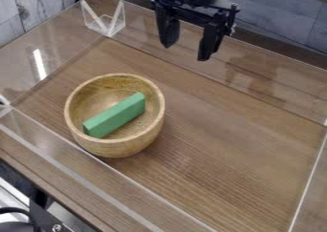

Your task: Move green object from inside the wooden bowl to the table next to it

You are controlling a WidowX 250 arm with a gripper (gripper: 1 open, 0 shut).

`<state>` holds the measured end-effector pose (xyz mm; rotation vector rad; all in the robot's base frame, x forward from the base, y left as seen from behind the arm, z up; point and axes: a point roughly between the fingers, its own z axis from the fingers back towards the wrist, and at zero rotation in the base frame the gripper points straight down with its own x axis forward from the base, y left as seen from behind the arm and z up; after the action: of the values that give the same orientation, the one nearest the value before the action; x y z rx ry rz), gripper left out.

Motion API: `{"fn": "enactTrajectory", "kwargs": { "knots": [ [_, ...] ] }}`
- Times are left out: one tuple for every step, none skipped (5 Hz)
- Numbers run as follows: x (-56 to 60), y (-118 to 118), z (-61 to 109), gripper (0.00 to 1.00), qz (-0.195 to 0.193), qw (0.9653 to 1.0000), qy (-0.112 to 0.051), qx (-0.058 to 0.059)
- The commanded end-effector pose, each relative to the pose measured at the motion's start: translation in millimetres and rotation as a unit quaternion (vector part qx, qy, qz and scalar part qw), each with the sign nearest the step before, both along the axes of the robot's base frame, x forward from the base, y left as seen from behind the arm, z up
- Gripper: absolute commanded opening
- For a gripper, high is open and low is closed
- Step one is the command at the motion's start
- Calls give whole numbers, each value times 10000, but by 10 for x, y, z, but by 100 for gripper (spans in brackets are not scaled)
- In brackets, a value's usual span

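A bright green object [115, 115], a slim rectangular bar, lies slanted inside the round tan wooden bowl [143, 136] at the left of the brown table [243, 131]. My gripper [188, 41] hangs at the top of the camera view, well behind and to the right of the bowl. Its two black fingers [167, 31] point down, stand apart and hold nothing.
Low clear plastic walls [307, 193] border the table on all sides. A clear plastic bracket [102, 19] stands at the back left corner. A pale board wall runs along the far left.
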<state>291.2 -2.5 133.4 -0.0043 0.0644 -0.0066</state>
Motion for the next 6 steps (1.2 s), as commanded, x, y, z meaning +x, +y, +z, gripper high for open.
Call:
{"fn": "enactTrajectory", "kwargs": {
  "knots": [
    [-91,32,-13,100,-223,9997,70,-44],
    [-303,175,-20,100,-714,9974,56,-91],
    [-499,367,-108,100,-986,9950,-85,-88],
    [-632,559,-206,100,-1105,9936,-216,-27],
    [-695,738,-306,100,-1273,9913,-328,21],
    [-721,833,-432,100,-1385,9896,-377,30]
  ]
}}
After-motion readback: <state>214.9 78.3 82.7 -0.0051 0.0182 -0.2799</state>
